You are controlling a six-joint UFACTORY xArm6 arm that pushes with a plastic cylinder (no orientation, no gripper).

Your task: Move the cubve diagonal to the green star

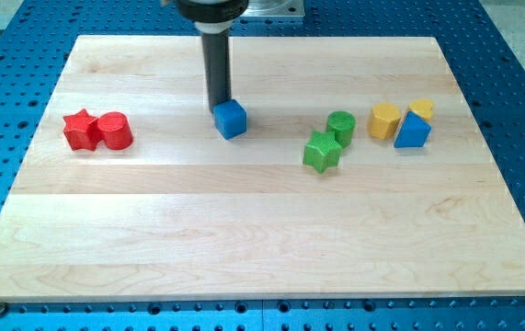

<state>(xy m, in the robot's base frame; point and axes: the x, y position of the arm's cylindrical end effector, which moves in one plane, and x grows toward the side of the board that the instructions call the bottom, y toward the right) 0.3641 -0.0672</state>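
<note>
Here's the wooden counter (262, 248) filling the view, pale planks on a blue perforated base; the dark rod drops in from the view's top, and my tip (218, 104) sits right at the upper-left corner of the blue cube (231, 119), touching it or as good as; there is no gripper on this rig, so nothing to call spread or pinching, just a bare rod. The cube stands a little left of centre, upper half of the counter, well apart from the green star (322, 152), which lies to its lower right; a green cylinder (342, 125) sits just beside the star's upper right. Further right, a cluster: a yellow hexagonal block (384, 120), a blue triangle (412, 132), a smaller yellow block (421, 110) behind it. Far left, a red star (81, 130) touching a red cylinder (115, 131). My read: the push is under way; next comes a steady shove rightward, stopping the cube diagonally up-left of the star, short of nudging it.
</note>
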